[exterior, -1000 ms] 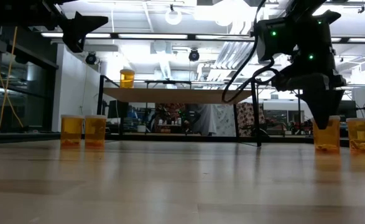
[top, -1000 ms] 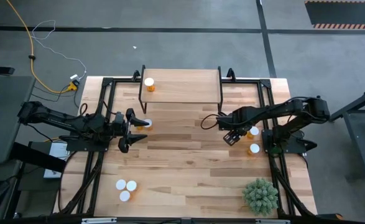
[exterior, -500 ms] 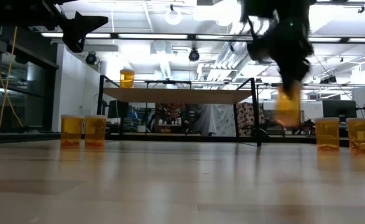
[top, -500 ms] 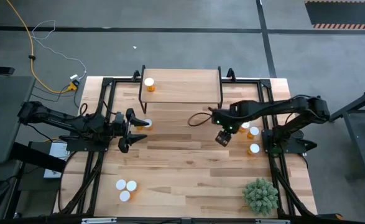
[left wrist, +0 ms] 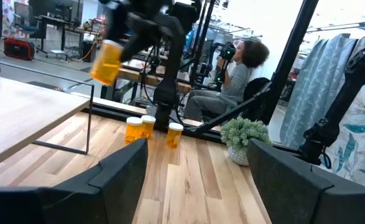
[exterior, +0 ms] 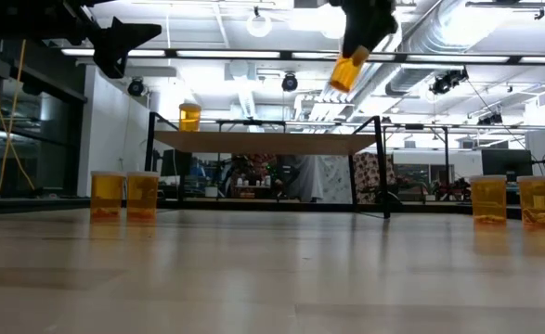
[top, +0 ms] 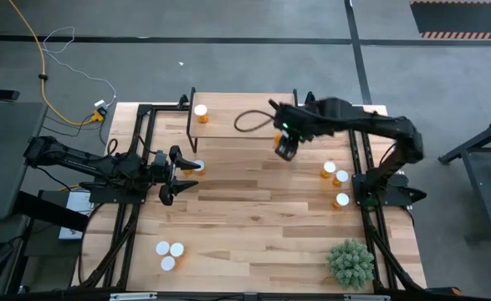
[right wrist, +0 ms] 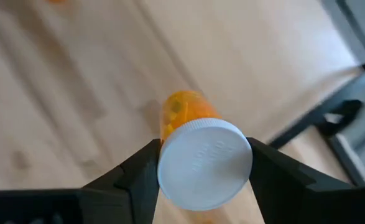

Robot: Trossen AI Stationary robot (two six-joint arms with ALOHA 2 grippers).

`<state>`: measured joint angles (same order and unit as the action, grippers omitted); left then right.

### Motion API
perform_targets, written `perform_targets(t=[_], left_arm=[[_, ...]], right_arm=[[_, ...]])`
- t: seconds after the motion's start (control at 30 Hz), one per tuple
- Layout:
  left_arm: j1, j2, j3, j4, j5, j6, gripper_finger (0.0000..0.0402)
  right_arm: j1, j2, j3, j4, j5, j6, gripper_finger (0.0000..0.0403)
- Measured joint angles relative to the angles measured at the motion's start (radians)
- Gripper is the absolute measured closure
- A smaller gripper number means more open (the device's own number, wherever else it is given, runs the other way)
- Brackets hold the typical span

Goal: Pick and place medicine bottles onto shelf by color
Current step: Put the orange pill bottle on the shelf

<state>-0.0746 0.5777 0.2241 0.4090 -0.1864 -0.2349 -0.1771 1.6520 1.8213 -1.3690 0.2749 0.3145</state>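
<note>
Lifted off table, bottle point(right wrist: 198, 152) now clamped in R tool point(top: 286, 150), above shelf point(top: 245, 117) edge.

carried bottle point(left wrist: 106, 61) blurred; right gripper point(exterior: 365, 23) cut off above.

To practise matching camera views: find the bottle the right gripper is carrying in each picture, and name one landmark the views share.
High view: the carried bottle is partly hidden by the right gripper, over the shelf's front edge.
Low view: carried bottle, upper centre, above the shelf.
Left wrist view: upper left.
Right wrist view: centre, cap foremost.
Shared landmark: the shelf.
</note>
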Motion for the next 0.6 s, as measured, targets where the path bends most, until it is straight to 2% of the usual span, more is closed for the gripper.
perform_targets(t=[0.13, 0.3, 0.6], left_arm=[[0.000, 0.000, 0.000, 0.000, 0.000, -0.007, 0.0135], [0.000, 0.000, 0.000, 0.000, 0.000, -0.021, 0.0135], [0.000, 0.000, 0.000, 0.000, 0.000, -0.017, 0.0135]], right_arm=[[-0.076, 0.126, 0.115, -0.089, 0.013, -0.047, 0.0203], [-0.139, 0.231, 0.171, -0.119, 0.012, -0.107, 0.0203], [-0.209, 0.273, 0.175, -0.141, 0.012, -0.140, 0.0195]])
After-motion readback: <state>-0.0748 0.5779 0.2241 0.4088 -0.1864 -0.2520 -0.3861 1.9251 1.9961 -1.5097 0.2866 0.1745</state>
